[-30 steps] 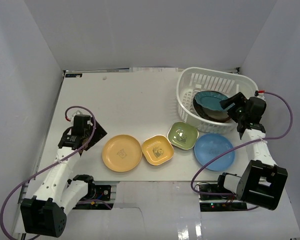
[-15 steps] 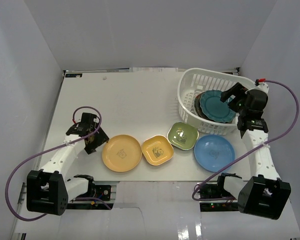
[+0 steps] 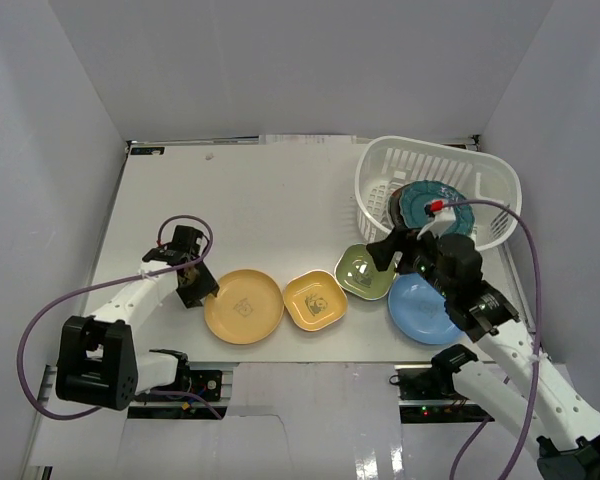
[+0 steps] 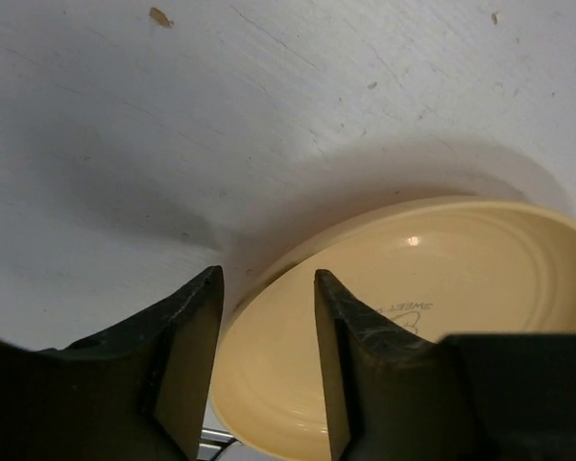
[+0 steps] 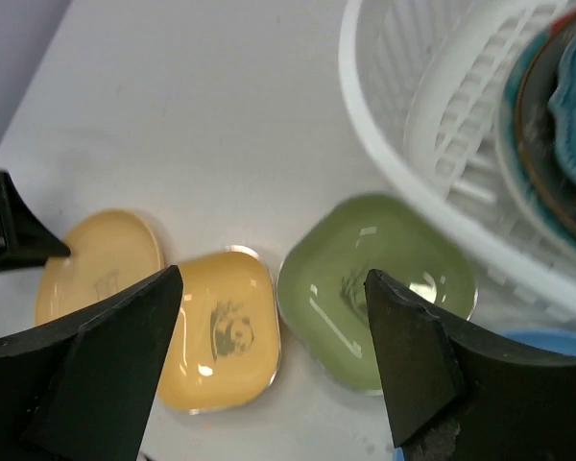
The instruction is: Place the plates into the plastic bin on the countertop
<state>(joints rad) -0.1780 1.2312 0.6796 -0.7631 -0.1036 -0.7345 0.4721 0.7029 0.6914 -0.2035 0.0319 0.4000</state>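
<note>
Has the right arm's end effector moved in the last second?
Yes. The right end effector pulled away from the bin toward the arm bases, now by the green plate.

The right arm point(image 3: 458, 272) hides part of the light blue plate point(image 3: 416, 308).

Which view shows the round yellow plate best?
Top external: the round yellow plate shows whole, flat on the table beside the square yellow plate. Left wrist shows only part of it, close up, its rim in the gap of the left gripper. Right wrist shows it small at the left, its lower part hidden.
</note>
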